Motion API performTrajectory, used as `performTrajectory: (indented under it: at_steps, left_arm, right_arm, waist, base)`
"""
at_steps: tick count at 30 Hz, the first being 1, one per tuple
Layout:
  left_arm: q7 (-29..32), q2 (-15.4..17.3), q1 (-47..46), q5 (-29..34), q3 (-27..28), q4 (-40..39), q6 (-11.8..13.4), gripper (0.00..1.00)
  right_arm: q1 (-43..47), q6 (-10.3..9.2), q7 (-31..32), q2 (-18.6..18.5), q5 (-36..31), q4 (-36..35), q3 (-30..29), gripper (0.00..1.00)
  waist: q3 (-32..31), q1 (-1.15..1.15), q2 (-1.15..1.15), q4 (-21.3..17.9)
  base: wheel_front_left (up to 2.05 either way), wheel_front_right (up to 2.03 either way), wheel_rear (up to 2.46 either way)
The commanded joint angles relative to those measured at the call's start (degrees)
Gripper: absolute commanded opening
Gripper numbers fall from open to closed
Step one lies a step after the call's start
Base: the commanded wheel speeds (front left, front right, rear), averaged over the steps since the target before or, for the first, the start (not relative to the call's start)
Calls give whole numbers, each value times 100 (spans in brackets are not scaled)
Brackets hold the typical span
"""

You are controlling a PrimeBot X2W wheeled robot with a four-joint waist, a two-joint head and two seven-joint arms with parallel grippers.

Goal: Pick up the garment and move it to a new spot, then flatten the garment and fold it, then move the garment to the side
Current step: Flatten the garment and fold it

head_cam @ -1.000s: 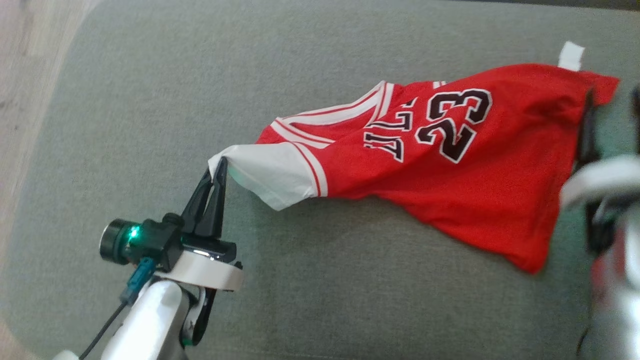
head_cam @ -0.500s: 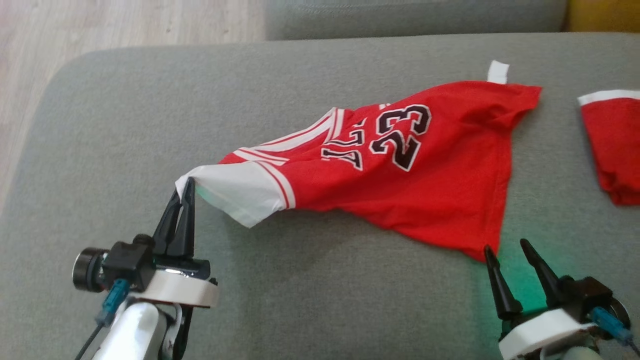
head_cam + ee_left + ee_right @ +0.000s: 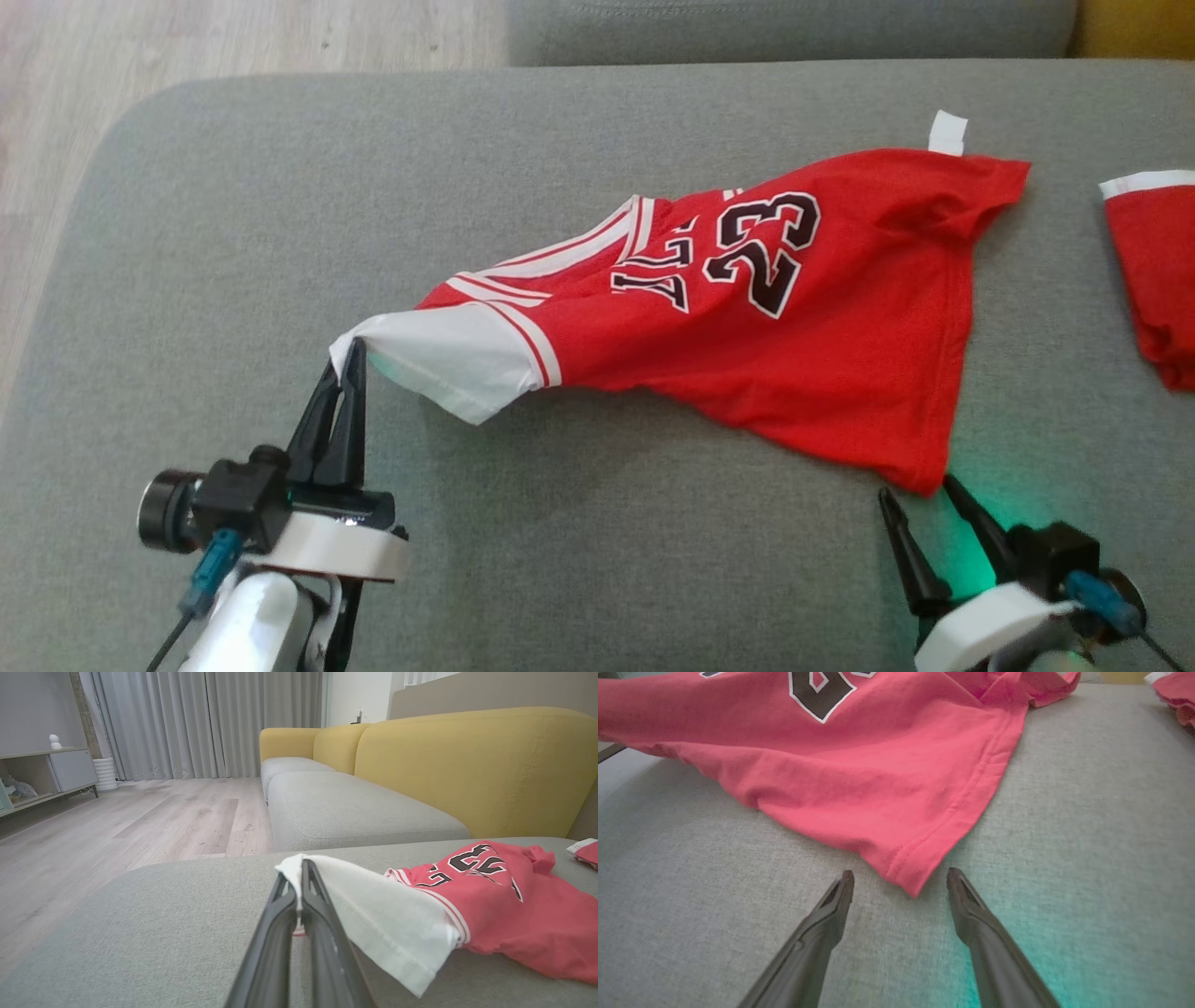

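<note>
A red jersey (image 3: 766,345) with a black "23" and a white sleeve lies stretched across the grey cushion (image 3: 579,523). My left gripper (image 3: 347,359) is shut on the tip of the white sleeve (image 3: 373,905), holding it slightly lifted; in the left wrist view the left gripper (image 3: 299,877) pinches the cloth at its tips. My right gripper (image 3: 920,490) is open at the lower right, its fingers on either side of the jersey's near hem corner (image 3: 910,877) without closing on it. The right wrist view shows the right gripper (image 3: 900,877) just short of that corner.
A second red garment (image 3: 1153,271) with a white band lies at the cushion's right edge. Wooden floor (image 3: 187,47) lies beyond the cushion's far left corner. A yellow sofa back (image 3: 467,760) and another grey seat (image 3: 345,807) stand behind.
The camera shifted a lot over the last second. The right gripper let go of the far hem, swung to the lower right, and has now moved to the near hem corner. The left gripper still holds the sleeve.
</note>
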Motion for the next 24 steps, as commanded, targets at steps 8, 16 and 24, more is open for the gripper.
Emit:
performTrajectory:
  at_steps: [8, 16, 24]
  left_arm:
    - [-78, 158, -236, -41, 170, -134, 36, 0]
    - [-99, 88, -468, -211, 438, -984, -308, 0]
    - [-101, 176, -1558, -140, 706, -1864, -802, 0]
  right_arm:
    - [-282, -4, -64, -28, 46, 13, 147, 0]
    - [-78, -4, -64, -212, -36, -1178, -461, 0]
    - [-458, -4, 165, -893, -197, -2927, -1134, 0]
  waist:
    - [30, 0, 0, 98]
    - [-467, 0, 0, 47]
    - [-914, 0, 0, -71]
  base:
    - [0, 0, 0]
    - [0, 0, 0]
    - [0, 0, 0]
